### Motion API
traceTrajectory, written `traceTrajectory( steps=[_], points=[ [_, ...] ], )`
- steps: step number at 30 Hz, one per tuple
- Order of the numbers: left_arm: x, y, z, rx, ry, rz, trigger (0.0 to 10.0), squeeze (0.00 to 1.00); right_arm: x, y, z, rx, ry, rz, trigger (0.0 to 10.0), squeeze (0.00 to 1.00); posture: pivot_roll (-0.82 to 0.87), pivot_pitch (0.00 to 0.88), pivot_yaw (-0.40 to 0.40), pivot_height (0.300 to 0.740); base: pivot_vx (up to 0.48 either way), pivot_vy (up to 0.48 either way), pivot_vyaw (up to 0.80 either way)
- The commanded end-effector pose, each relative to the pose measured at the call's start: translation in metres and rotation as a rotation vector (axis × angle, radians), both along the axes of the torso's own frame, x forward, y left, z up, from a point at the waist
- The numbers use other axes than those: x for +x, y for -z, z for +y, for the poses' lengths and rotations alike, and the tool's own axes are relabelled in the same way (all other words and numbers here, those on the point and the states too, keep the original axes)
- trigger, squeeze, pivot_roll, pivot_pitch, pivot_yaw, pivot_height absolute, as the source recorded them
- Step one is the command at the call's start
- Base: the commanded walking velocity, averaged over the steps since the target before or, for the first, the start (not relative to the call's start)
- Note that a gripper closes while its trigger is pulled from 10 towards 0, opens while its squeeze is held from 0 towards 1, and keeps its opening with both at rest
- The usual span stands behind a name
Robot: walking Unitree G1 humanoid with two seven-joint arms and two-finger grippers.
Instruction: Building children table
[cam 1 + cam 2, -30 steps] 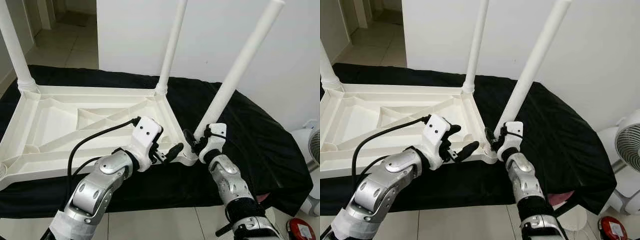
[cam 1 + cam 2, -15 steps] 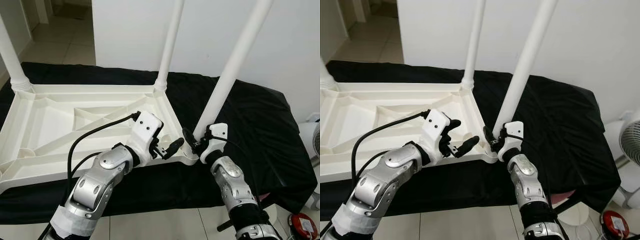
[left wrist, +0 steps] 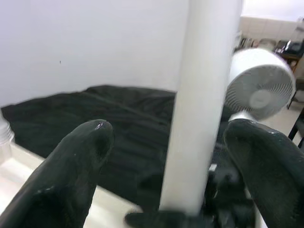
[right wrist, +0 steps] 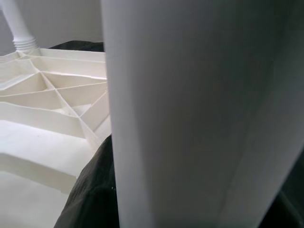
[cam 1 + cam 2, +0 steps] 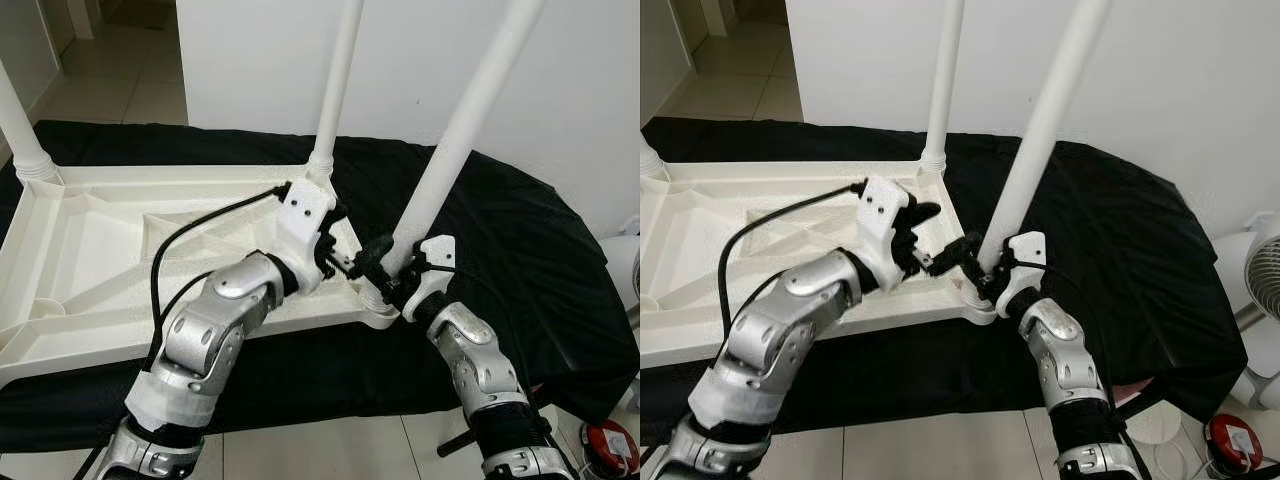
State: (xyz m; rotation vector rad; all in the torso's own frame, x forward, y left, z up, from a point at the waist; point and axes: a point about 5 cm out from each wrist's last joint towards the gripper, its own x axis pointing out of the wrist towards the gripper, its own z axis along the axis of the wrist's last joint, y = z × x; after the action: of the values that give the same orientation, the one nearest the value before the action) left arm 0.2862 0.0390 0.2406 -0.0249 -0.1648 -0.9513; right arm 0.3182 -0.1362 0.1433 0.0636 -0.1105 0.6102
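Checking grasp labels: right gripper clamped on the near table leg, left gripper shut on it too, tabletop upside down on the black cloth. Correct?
One error: the left gripper is open, not shut. The left wrist view shows its fingers spread either side of the near table leg. The right gripper grips its base; the tabletop lies inverted on the black cloth.

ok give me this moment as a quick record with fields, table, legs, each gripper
table: white tabletop upside down on a black cloth
legs: two upright in corner sockets
near right leg: tilted, base at the corner socket
right gripper: shut on near right leg, low down
left gripper: fingers open either side of the same leg
background: fan
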Motion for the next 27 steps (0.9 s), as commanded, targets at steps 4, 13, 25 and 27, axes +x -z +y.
traceTrajectory(
  steps=[4, 13, 25, 27],
  points=[
    [0.000, -0.011, -0.012, -0.021, 0.079, -0.007, 10.0, 0.00, -0.001, -0.008, 0.005, -0.059, -0.066, -0.034, 10.0, 0.00, 0.02, 0.000, -0.113, 0.740, 0.000, 0.000, 0.00],
    [0.000, -0.023, -0.019, -0.040, 0.111, -0.030, 10.0, 0.00, -0.002, -0.010, 0.012, -0.140, -0.145, -0.034, 10.0, 0.00, 0.02, 0.000, -0.113, 0.740, 0.000, 0.000, 0.00],
    [0.015, -0.026, -0.019, 0.095, -0.006, -0.020, 10.0, 0.00, -0.005, 0.000, 0.011, -0.305, -0.199, -0.023, 10.0, 0.00, 0.02, 0.000, -0.106, 0.740, 0.000, 0.000, 0.00],
    [0.017, -0.026, -0.018, 0.108, -0.020, -0.016, 10.0, 0.00, -0.005, 0.000, 0.011, -0.304, -0.201, -0.021, 10.0, 0.00, 0.02, 0.000, -0.107, 0.740, 0.000, 0.000, 0.00]
  ],
)
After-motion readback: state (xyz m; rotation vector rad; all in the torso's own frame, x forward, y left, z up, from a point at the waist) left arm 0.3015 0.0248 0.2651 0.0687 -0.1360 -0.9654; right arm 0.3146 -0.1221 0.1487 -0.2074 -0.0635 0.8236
